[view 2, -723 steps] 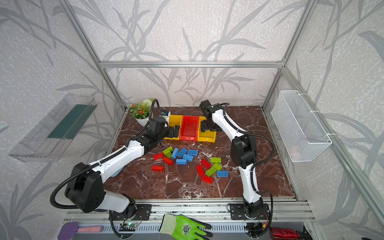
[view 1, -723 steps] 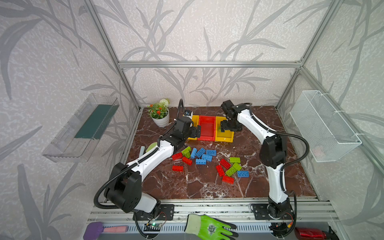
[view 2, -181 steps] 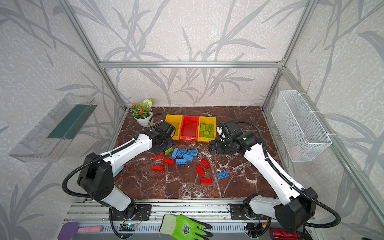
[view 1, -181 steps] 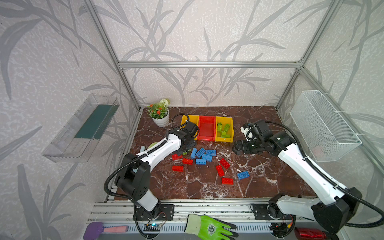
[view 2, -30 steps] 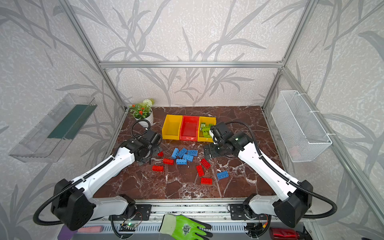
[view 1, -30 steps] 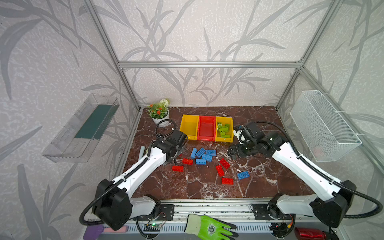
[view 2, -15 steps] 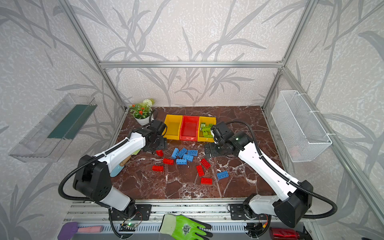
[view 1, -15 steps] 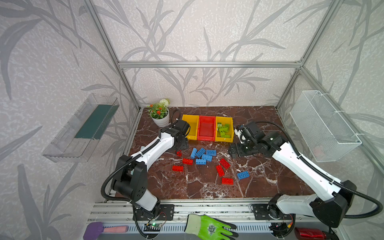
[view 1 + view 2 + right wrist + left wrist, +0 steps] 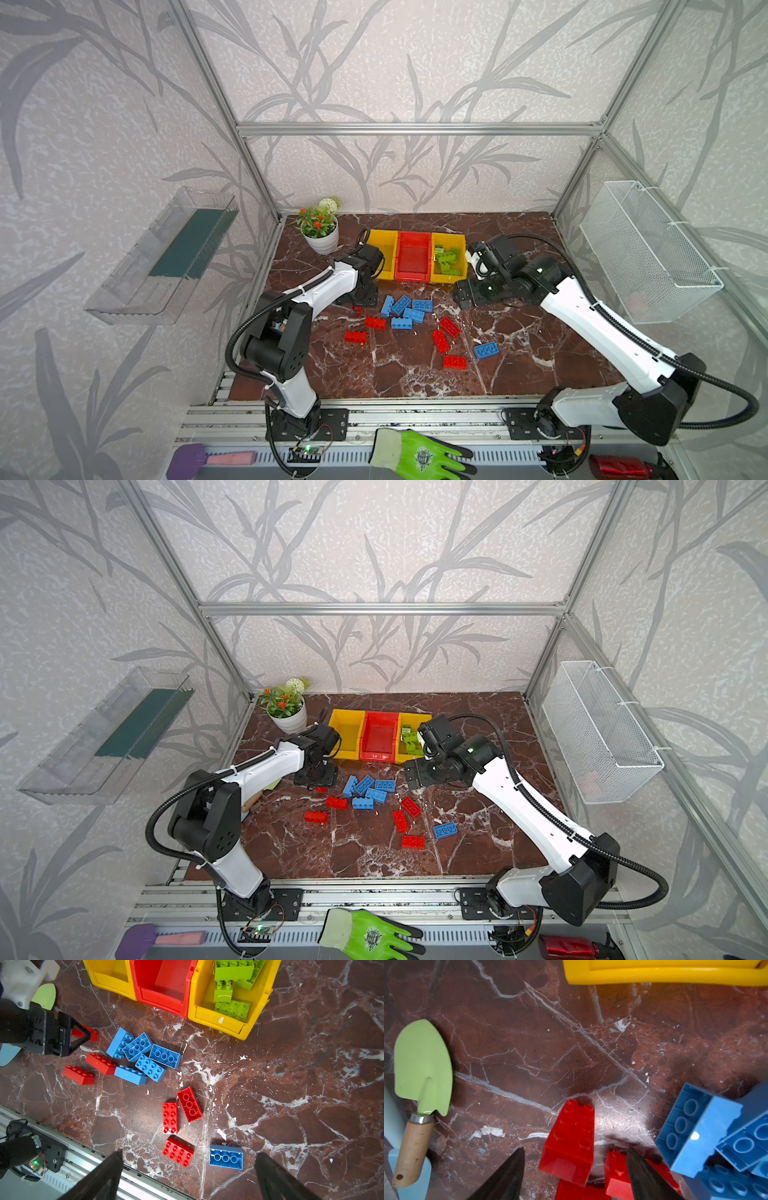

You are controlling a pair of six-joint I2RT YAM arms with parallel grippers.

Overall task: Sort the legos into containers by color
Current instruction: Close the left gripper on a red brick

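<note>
Both pincers are released and empty: the left pincer (image 9: 575, 1148) straddles a red brick (image 9: 569, 1126), seemingly to grasp it, while the right pincer (image 9: 188, 1151) hovers clear.

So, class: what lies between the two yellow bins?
The red bin, joined to the left yellow bin and the right yellow bin; both top views show it.

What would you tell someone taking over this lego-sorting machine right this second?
Left gripper: open, jaws either side of a red lego, not gripping it yet.
Right gripper: open, empty, above the table.
Done: green legos are in one yellow bin.
Left: other red legos and blue legos lie on the table; the red bin and other yellow bin look empty.
</note>
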